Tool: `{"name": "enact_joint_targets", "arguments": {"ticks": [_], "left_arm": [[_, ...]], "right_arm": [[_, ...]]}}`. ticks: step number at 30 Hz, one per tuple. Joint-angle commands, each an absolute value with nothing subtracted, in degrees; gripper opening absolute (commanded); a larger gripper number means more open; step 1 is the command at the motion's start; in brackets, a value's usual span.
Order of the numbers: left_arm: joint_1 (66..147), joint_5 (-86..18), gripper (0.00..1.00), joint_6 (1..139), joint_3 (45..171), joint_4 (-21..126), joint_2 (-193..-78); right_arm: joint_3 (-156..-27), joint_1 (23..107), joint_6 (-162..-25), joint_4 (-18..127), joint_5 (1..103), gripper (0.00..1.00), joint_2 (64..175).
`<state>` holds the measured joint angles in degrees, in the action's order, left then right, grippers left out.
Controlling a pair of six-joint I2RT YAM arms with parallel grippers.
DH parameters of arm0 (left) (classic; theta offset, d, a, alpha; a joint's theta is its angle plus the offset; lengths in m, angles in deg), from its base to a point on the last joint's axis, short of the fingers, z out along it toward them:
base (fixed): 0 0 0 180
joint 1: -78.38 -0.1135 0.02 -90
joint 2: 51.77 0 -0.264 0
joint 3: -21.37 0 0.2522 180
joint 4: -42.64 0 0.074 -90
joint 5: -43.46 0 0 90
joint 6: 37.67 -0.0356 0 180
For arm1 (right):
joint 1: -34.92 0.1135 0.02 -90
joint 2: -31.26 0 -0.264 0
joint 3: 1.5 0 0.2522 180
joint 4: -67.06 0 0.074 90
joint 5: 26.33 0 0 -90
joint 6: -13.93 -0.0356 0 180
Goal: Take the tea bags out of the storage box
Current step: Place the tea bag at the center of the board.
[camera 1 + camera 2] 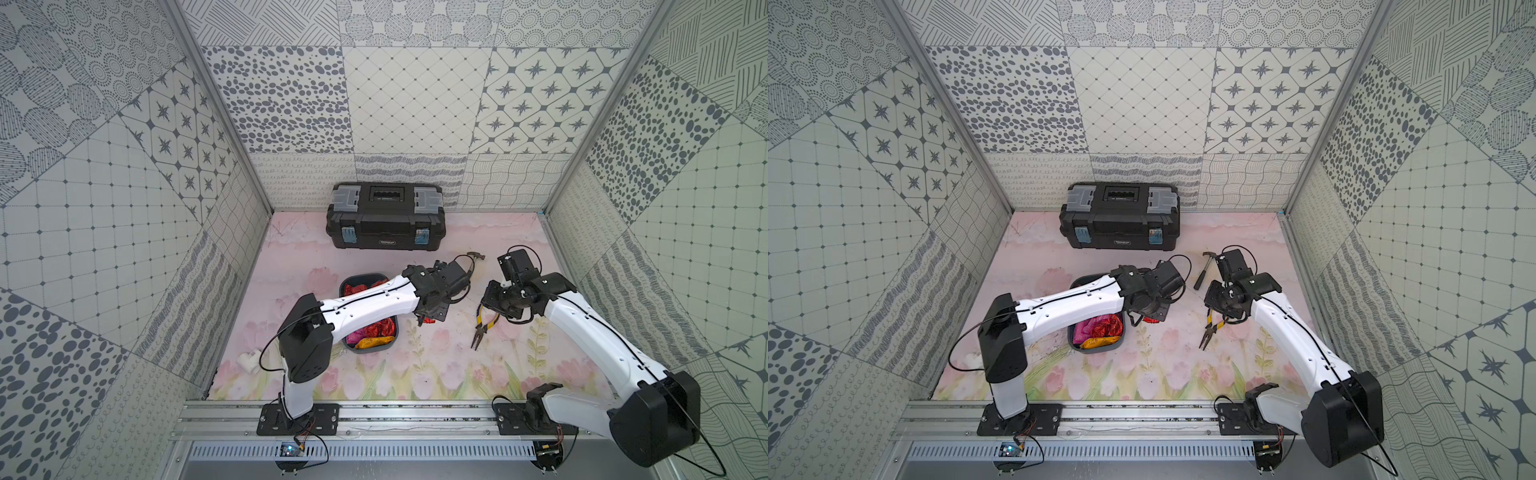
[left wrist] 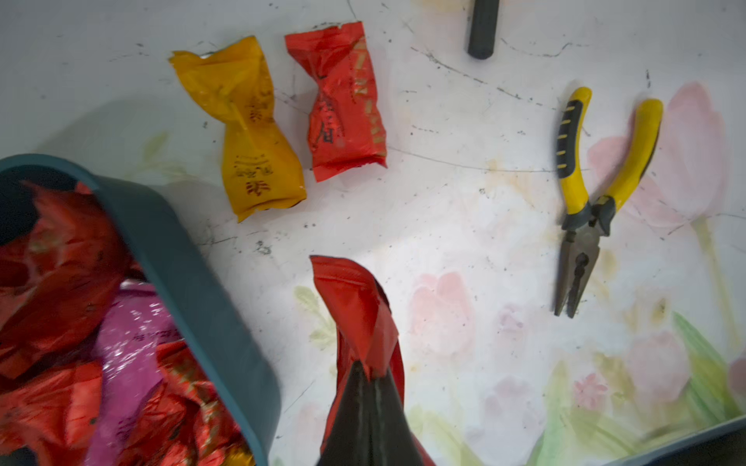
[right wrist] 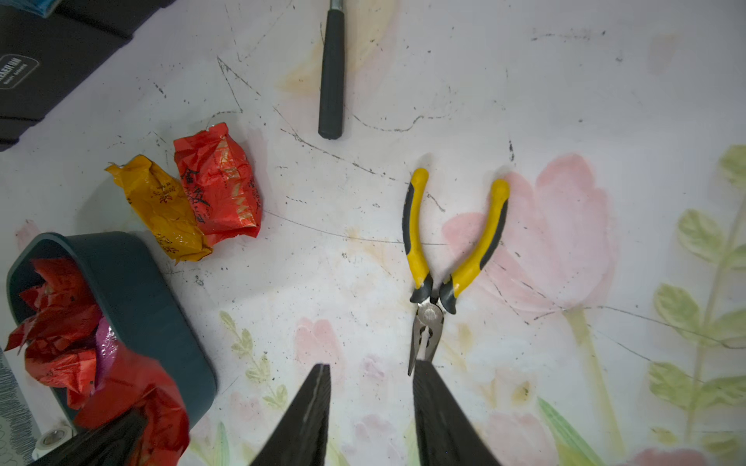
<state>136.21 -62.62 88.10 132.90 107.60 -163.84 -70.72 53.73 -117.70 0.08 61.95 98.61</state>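
Observation:
The dark blue-grey storage box (image 1: 371, 348) (image 2: 193, 274) sits mid-table, partly under my left arm, with several red, pink and orange tea bags (image 1: 376, 330) (image 2: 60, 282) inside. My left gripper (image 2: 369, 375) is shut on a red tea bag (image 2: 355, 306), held just outside the box's right wall, above the table. An orange tea bag (image 2: 250, 133) and a red tea bag (image 2: 343, 105) lie side by side on the table beyond the box. My right gripper (image 3: 371, 365) is open and empty, hovering near the nose of the pliers.
Yellow-handled pliers (image 1: 484, 328) (image 3: 452, 242) lie right of the box. A hammer (image 1: 1204, 270) (image 3: 332, 76) lies behind them. The black toolbox (image 1: 386, 220) stands against the back wall. A small white object (image 1: 251, 359) rests by the left wall.

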Motion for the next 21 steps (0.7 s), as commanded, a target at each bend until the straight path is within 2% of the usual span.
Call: {"name": "enact_joint_targets", "arguments": {"ticks": [1,6,21], "left_arm": [[137.18,-61.75,0.0,91.27,142.69,104.91,-173.55],[136.61,-64.94,0.0,92.87,156.05,109.17,-184.07],[133.89,-75.9,0.0,92.5,171.76,108.98,-198.68]], "right_arm": [[-69.26,53.46,-117.24,-2.8,63.93,0.38,94.9],[-67.58,53.45,-117.38,-4.65,64.97,0.39,90.19],[-66.87,53.41,-120.49,-6.74,64.15,0.39,84.28]]}}
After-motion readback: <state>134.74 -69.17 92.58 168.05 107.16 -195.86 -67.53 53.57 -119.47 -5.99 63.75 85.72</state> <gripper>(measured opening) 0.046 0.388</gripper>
